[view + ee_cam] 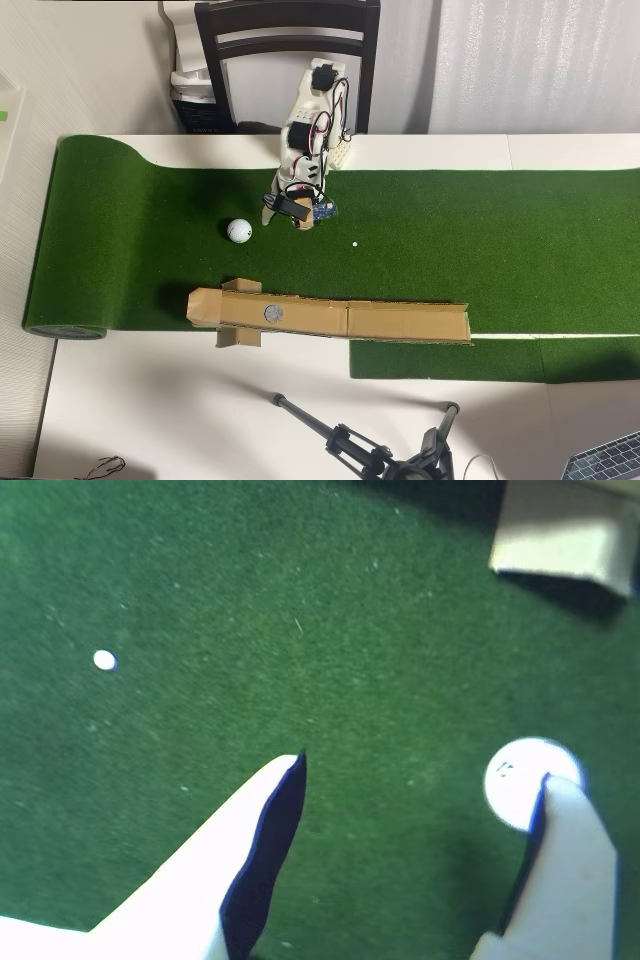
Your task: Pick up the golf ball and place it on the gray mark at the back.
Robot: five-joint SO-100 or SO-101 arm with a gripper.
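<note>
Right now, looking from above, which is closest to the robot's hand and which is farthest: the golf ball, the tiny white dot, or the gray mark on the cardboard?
In the overhead view, measured from the hand:
1. Golf ball, on the turf just left of the hand.
2. Tiny white dot, on the turf to the right; nearly as close as the ball, so this order is not certain.
3. Gray mark, on the cardboard strip below; clearly farthest.

golf ball (518, 777) partly hidden behind an end effector fingertip (562, 825), cardboard piece (560, 530) cut by wrist view's edge
</note>
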